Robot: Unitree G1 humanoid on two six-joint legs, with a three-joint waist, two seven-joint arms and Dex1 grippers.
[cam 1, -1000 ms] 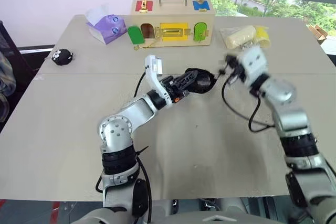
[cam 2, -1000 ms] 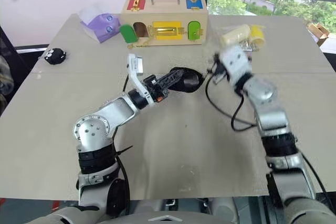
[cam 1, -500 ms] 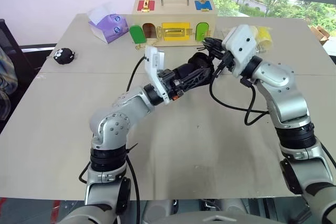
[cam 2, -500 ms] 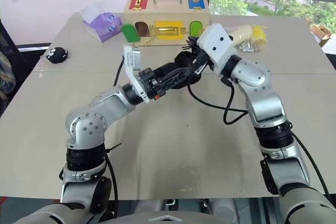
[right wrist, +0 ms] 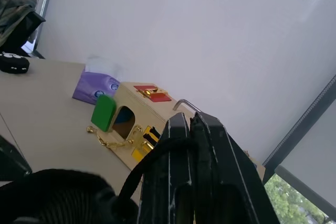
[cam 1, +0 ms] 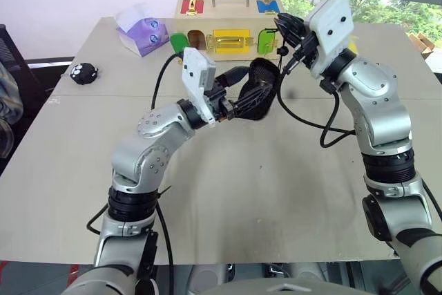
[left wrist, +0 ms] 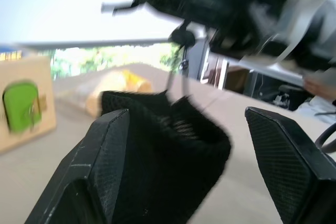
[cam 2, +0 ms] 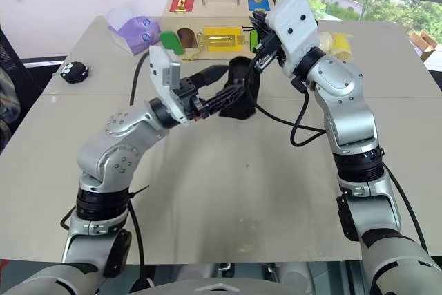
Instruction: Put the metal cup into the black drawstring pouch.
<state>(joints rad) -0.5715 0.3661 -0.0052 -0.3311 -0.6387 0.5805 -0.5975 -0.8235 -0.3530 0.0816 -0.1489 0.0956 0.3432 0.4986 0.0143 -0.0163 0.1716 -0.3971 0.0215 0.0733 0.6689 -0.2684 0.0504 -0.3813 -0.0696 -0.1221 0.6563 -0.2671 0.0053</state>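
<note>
The black drawstring pouch [cam 1: 260, 92] hangs above the table, bunched at its top, with its thin cord [left wrist: 176, 64] running up to my right gripper [cam 1: 287, 30]. That gripper is shut on the cord, its fingers [right wrist: 178, 145] pressed together above the pouch [right wrist: 58, 192]. My left gripper [cam 1: 248, 90] is open, and its two fingers stand wide on either side of the pouch [left wrist: 168, 156]. One left finger [left wrist: 105, 145] lies against the fabric; the other is apart from it. The metal cup is hidden.
At the table's [cam 1: 276, 198] far edge stand a wooden latch box [cam 1: 228, 29] and a purple tissue pack [cam 1: 141, 36]. A small black round toy [cam 1: 83, 72] lies far left. A pale yellow cylinder in clear plastic [cam 2: 338, 43] lies behind my right arm.
Both arms have risen and the pouch is no longer held up by the left gripper but hangs by its cord from the right gripper. The left gripper has rolled and opened around the pouch.
</note>
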